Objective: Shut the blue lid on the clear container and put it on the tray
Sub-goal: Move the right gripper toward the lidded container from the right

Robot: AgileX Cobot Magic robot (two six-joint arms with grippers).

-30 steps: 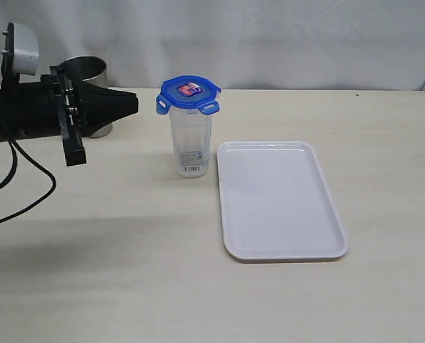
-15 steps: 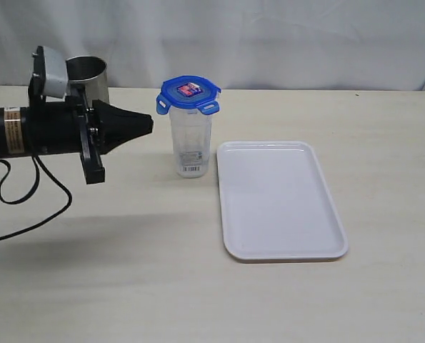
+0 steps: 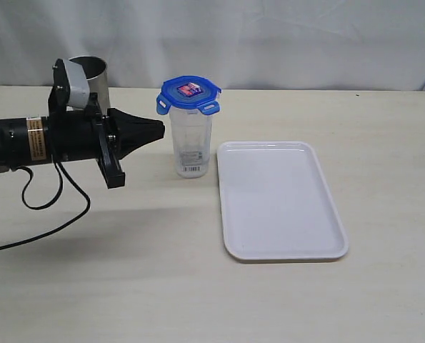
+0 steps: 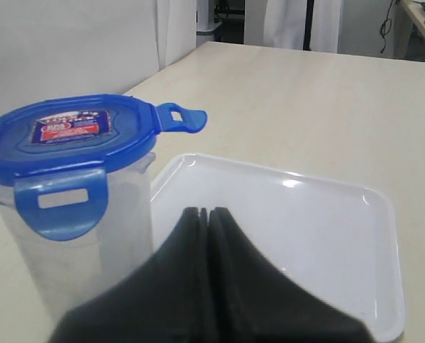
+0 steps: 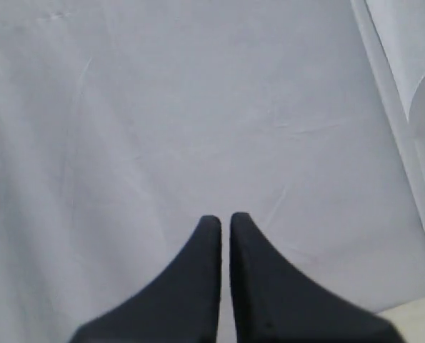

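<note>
Exterior view, contents listed item by item.

1. My left gripper (image 3: 161, 131): black, jaws pressed together, nothing held. The arm lies level above the table (image 3: 198, 293). My tip points at the upper wall of the clear container (image 3: 191, 146) and stops just beside it, with a narrow gap showing.
2. Clear container: upright on the table, just beside the tray's far-left corner and not on it. Its barcode label is near the base.
3. The blue lid (image 3: 190, 94): seated on the container's mouth, sticker up. In the left wrist view one tab (image 4: 180, 118) juts outward and another hangs down over the wall. I cannot tell whether any tab is snapped.
4. The tray (image 3: 283, 146): white, flat on the table to the right of the container, nothing on it.
5. Steel cup (image 3: 91, 70): behind my left arm at the back of the table, partly hidden.
6. My right gripper (image 5: 225, 219): seen only in the right wrist view. Jaws are closed to a hairline slit with nothing between them, facing a white cloth backdrop (image 5: 198, 107).
</note>
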